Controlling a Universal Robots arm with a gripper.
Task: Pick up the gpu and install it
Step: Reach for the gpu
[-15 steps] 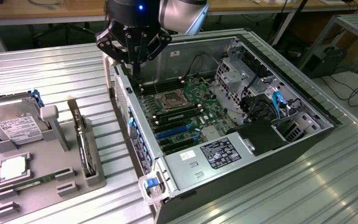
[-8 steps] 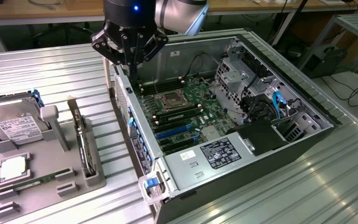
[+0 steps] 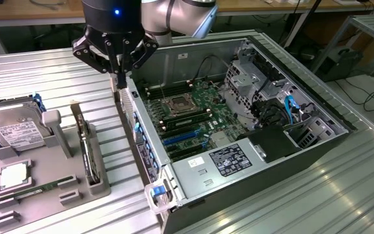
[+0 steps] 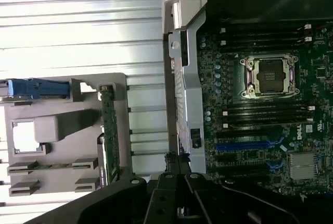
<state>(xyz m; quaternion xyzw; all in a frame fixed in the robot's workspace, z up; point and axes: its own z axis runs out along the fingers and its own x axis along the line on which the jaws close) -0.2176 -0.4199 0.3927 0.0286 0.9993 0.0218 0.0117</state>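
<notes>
My gripper [image 3: 119, 84] has its fingers pressed together, pinching nothing, above the wall of the one open computer case [image 3: 174, 58]. One gray tray [image 3: 47, 168] on the tabletop [image 3: 57, 73] carries four parts: one gpu [image 3: 85, 148] standing on edge, at seven o'clock from my gripper in the exterior view, one hard drive [image 3: 11, 127], one RAM stick [image 3: 34, 189] and one processor [image 3: 13, 176].

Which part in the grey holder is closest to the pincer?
The thin green card standing on its edge, on the side of the holder nearest the computer. The hard drive and the square chip sit farther from the pincer.
</notes>
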